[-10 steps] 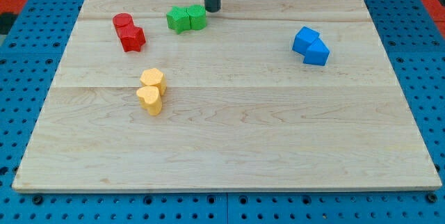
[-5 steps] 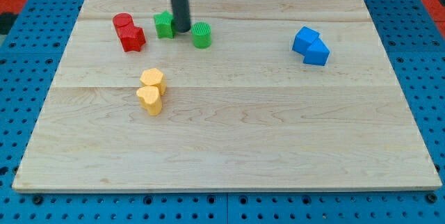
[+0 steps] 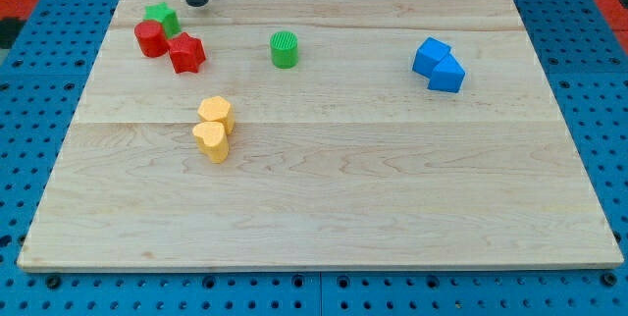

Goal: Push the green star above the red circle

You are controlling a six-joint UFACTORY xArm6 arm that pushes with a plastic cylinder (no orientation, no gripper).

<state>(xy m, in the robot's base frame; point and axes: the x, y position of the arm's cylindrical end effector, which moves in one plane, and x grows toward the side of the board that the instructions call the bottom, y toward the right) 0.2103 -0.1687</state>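
Observation:
The green star [image 3: 162, 18] lies near the view's top left, touching the upper right side of the red circle [image 3: 150, 38]. A red star [image 3: 186, 53] lies just right of and below the red circle. My tip [image 3: 196, 3] stands just right of and above the green star, apart from it, near the board's top edge.
A green cylinder [image 3: 284, 49] stands alone right of the red star. Two yellow blocks [image 3: 213, 128] sit together left of centre. Two blue blocks [image 3: 438, 65] sit at the view's right. The wooden board [image 3: 392, 218] rests on a blue pegboard.
My tip moved left and up. The green star slid left against the red circle, which shifted left and away from the red star. The green cylinder stayed behind.

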